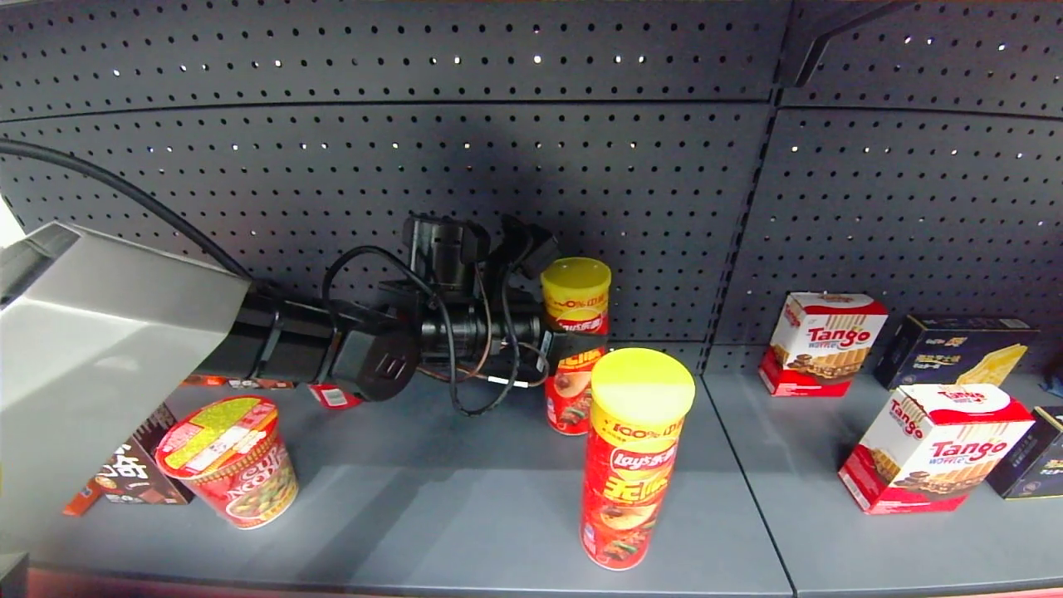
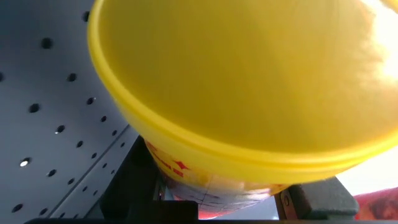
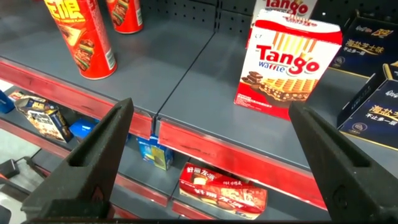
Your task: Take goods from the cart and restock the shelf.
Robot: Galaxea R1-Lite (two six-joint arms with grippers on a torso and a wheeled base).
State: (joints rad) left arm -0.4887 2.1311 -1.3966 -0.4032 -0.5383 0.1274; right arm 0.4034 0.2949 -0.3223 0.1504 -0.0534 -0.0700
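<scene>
L hand (image 1: 550,342) was opening around the rear can (image 1: 576,291), which stood upright near the back wall of the shelf (image 1: 465,507), behind the front can (image 1: 635,465). It seemed the placing step, nearly done; can bottom looked to be on the shelf, not 100% sure. Next: finish opening the hand w/o tipping the can, then draw the arm out sideways. R hand (image 3: 211,106) was wide open, holding nothing, over the shelf edge.

A grey shelf (image 1: 465,515) holds a noodle cup (image 1: 228,461) and a brown box (image 1: 133,475) at the left. A chip can (image 1: 635,457) stands mid-front, with a second can (image 1: 575,349) behind it. To the right sit a front wafer box (image 1: 934,448), a rear wafer box (image 1: 822,342) and dark boxes (image 1: 955,353).
</scene>
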